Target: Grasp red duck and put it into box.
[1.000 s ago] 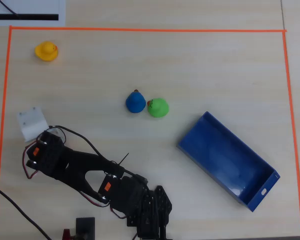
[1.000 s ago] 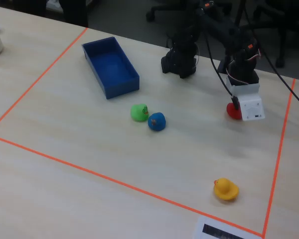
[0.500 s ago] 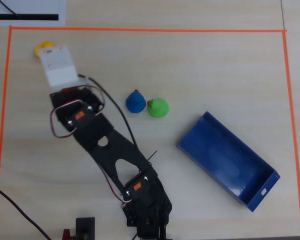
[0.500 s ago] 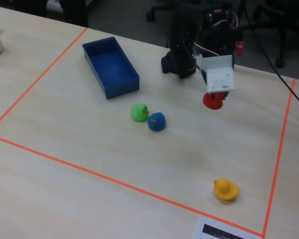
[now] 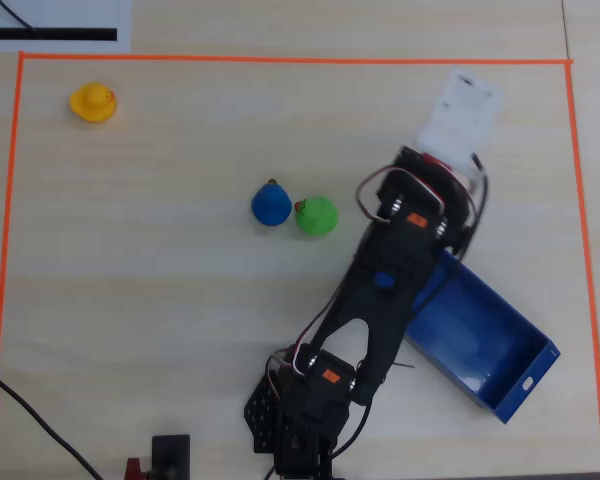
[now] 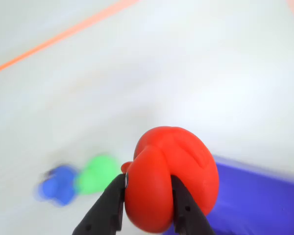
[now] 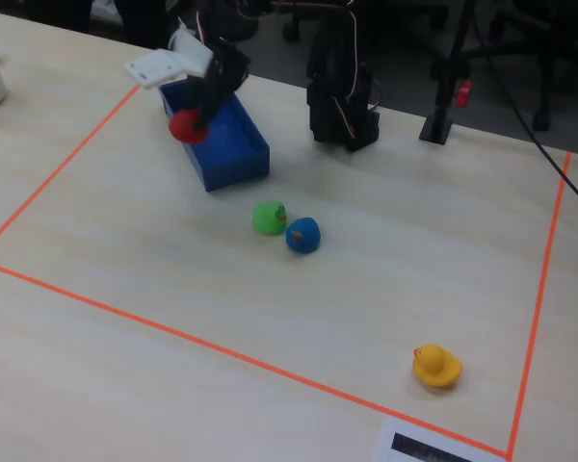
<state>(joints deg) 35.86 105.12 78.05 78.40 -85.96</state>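
Note:
My gripper [image 6: 148, 180] is shut on the red duck [image 6: 172, 182], with one black finger on each side of its body. In the fixed view the gripper [image 7: 195, 121] holds the red duck [image 7: 184, 127] in the air over the left wall of the blue box [image 7: 233, 152]. In the overhead view only a red sliver of the duck [image 5: 435, 160] shows under the wrist, just beyond the upper end of the box [image 5: 525, 386]. In the wrist view the box [image 6: 257, 203] lies below and to the right of the duck. I see nothing inside the box.
A blue duck [image 5: 270, 204] and a green duck [image 5: 317, 215] sit side by side mid-table, and a yellow duck [image 5: 93, 102] sits at the top left. Orange tape [image 5: 280, 59] frames the work area. The arm base [image 5: 310, 420] stands at the bottom edge.

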